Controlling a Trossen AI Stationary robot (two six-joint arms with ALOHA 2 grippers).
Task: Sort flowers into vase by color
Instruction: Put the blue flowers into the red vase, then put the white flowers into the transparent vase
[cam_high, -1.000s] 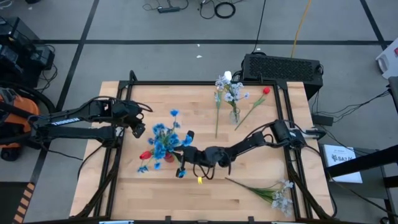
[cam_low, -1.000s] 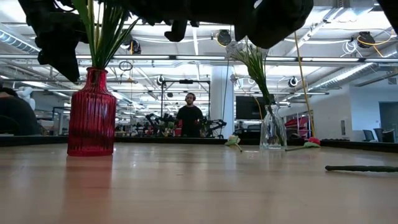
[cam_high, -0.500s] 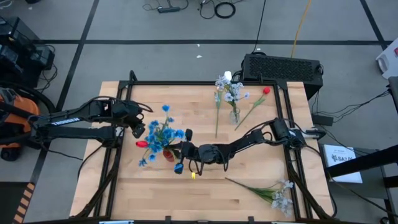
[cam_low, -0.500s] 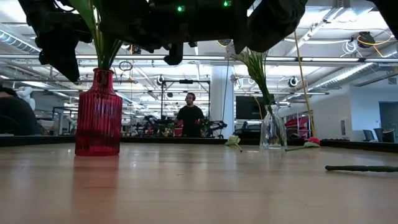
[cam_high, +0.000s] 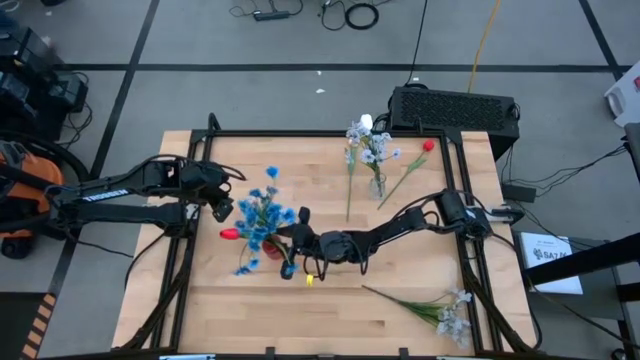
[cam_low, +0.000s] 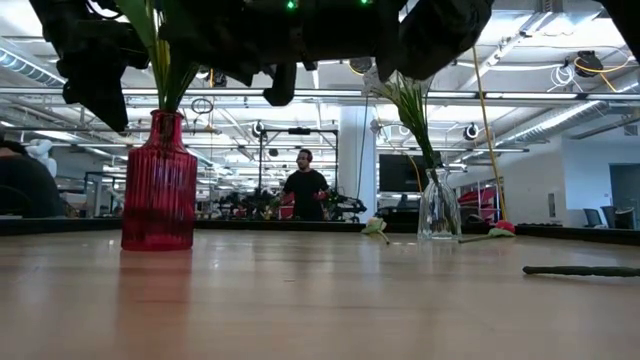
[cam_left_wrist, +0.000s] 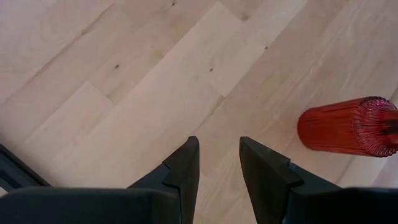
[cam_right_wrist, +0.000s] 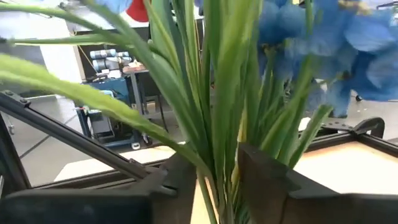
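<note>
Wooden tabletop (cam_high: 400, 300), ringed by a black frame, carries a red vase (cam_low: 158, 182) at left-centre and a clear vase (cam_low: 438, 208) of pale sprays farther back. Blue flowers (cam_high: 262, 212) stand in the red vase; green stems run between the right claw's (cam_right_wrist: 214, 186) parted fingers, though a grip is unclear. Judged step: releasing them, next closing again at the bouquet; left claw (cam_left_wrist: 217, 165) waits open beside the red vase.

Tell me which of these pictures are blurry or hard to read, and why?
Right wrist view: the blue blooms and stems are soft, too close to the lens. Low view: the arms overhead are dark silhouettes against bright ceiling lights, though the red vase is clear. High view: evenly lit. Left wrist view: sharp on the table.
</note>
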